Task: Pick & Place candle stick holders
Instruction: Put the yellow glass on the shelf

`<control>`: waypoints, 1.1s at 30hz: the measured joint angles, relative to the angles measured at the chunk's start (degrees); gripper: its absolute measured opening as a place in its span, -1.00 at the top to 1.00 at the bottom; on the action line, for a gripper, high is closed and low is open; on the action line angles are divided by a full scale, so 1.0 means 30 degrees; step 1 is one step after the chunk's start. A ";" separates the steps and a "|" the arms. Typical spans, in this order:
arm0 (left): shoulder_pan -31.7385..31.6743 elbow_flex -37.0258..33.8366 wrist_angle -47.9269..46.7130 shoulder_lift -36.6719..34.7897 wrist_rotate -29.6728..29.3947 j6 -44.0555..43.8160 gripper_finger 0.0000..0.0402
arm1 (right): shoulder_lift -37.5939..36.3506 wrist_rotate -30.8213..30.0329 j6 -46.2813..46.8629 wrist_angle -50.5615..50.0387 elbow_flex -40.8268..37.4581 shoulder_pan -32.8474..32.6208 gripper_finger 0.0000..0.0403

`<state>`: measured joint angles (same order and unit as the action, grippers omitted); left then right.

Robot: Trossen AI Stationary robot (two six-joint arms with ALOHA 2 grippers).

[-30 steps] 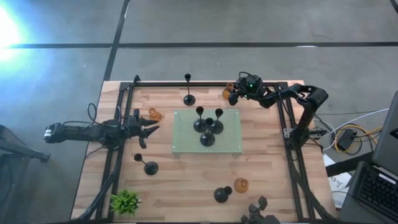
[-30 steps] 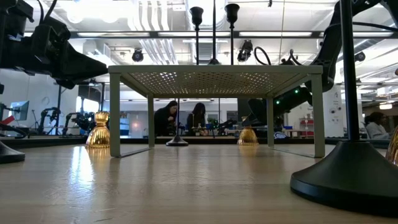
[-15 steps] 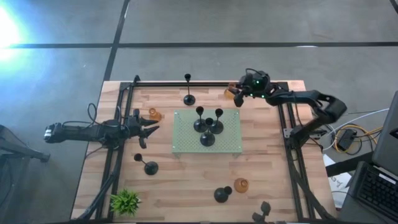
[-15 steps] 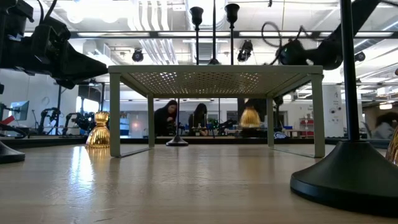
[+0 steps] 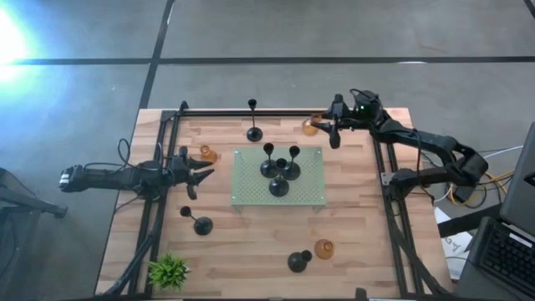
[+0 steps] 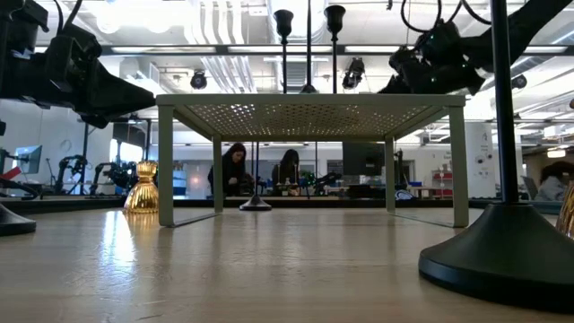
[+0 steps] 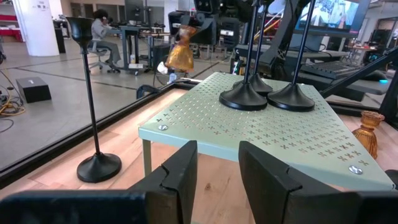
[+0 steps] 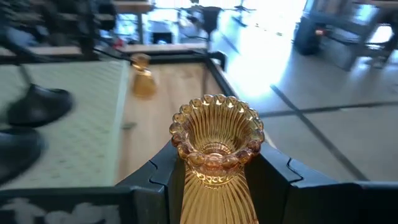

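Observation:
My right gripper [image 5: 328, 130] is shut on an amber glass holder [image 8: 216, 149] above the table's far edge; the holder also shows in the high view [image 5: 311, 125] and the left wrist view [image 7: 180, 55]. My left gripper [image 5: 205, 173] is open and empty at the table's left, facing the pale green perforated stand [image 5: 303, 191]. Three black holders [image 5: 279, 167] stand on the stand by their round bases. Another amber holder [image 5: 207, 154] stands on the table close to my left gripper. A tall black holder [image 5: 252, 132] stands near the far edge. My right gripper pinches the amber holder's ribbed body [image 8: 214, 190] between its two fingers [image 8: 280, 180], below the scalloped rim [image 8: 216, 121]. The fingers come about level from the table's right side. The holder is lifted clear of the table.
A black holder [image 5: 201, 224] stands at the near left. A black holder [image 5: 298, 261] and an amber one [image 5: 324, 248] stand at the near middle. A small green plant [image 5: 169, 270] sits at the near left corner. Black frame rails [image 5: 159, 167] run along the table's sides.
My right gripper has lifted the amber holder off the table at the far edge and carried it up, above the level of the stand's top. The right arm has swung out toward the table's right edge. My left arm has kept still.

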<state>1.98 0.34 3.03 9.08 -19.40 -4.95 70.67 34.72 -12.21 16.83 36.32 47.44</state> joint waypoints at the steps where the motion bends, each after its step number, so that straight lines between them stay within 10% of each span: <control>1: 0.0003 0.0000 0.0000 0.0003 0.0000 0.0000 0.39 | -0.0012 0.0559 0.0035 -0.0123 0.0136 0.0004 0.38; 33: 0.0015 0.0000 0.0000 0.0002 0.0000 0.0000 0.39 | 0.5868 0.9091 -0.3148 -0.6198 0.7984 -0.1997 0.38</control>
<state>2.02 0.34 3.03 9.09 -19.40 -4.95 88.27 61.99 -21.65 -1.76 60.27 41.45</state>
